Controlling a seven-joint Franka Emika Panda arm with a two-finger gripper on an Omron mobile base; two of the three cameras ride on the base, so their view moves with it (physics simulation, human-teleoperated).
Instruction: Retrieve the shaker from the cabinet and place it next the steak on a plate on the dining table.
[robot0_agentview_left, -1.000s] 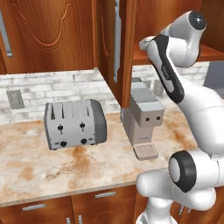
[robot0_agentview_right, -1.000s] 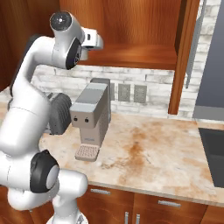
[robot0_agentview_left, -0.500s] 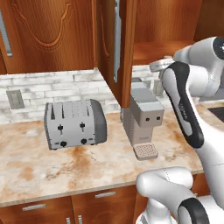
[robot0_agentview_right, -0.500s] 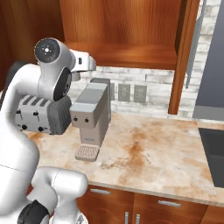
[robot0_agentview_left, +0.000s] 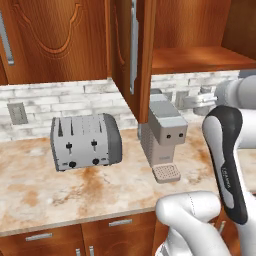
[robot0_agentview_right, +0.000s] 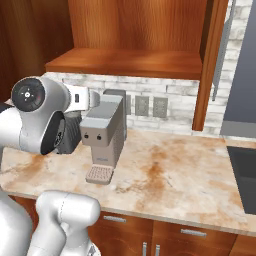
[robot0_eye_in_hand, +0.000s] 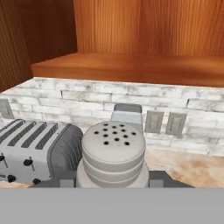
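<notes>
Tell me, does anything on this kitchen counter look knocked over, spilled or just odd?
Nothing stands out. The toaster and the coffee machine stand upright on the counter, with no spill. The cabinet door hangs open, and the shaker sits upright in the hand.

Reddish-brown wooden wall cabinet (robot0_agentview_right: 130, 55) up top, door open at right with long silver handle. Grey boxy coffee machine (robot0_agentview_right: 105, 135) upright on beige-and-rust marbled counter (robot0_agentview_right: 170, 175), against white brick backsplash with wall outlets (robot0_agentview_right: 150, 106). White arm's dark joint at left, wrist reaching toward machine's top; gripper visible. Dark cooktop (robot0_agentview_right: 242, 177) at right edge.
</notes>
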